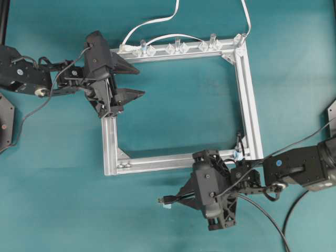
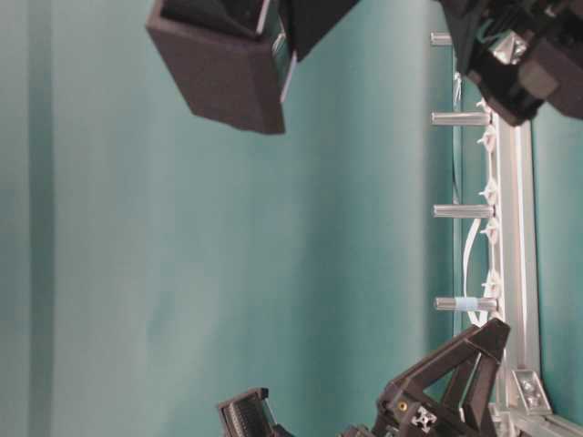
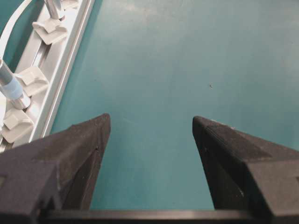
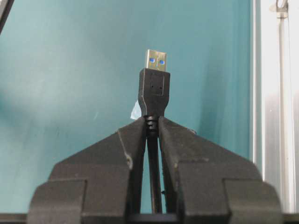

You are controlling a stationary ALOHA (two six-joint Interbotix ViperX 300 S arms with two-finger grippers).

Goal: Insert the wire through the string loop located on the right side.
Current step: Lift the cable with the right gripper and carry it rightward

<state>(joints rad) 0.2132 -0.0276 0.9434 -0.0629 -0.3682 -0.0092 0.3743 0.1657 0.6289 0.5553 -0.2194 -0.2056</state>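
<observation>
Right gripper [image 1: 185, 196] is clamped on the wire [image 1: 262, 212] just behind the plug [image 4: 153, 88], at the ribbed strain relief. The plug sticks out past the fingertips, metal tip forward. It sits outside the frame [image 1: 247, 94], just below the bottom rail, and points left in the overhead view, away from the loop.

The string loop [image 1: 239, 143] stands at the frame's lower right corner, pale tag at its base, close behind the right gripper's wrist.

Left gripper [image 1: 135, 83] hangs over the frame's upper left corner, jaws wide apart, nothing between them.

Risks, as I judge them:
- Plug faces the wrong way, so it needs a big reorientation; the trailing wire could snag on the arm or the frame corner.
- Loop is small and floppy. An off-centre approach would push it flat instead of threading.
- Grip is narrow, so the plug may pivot on contact.
</observation>
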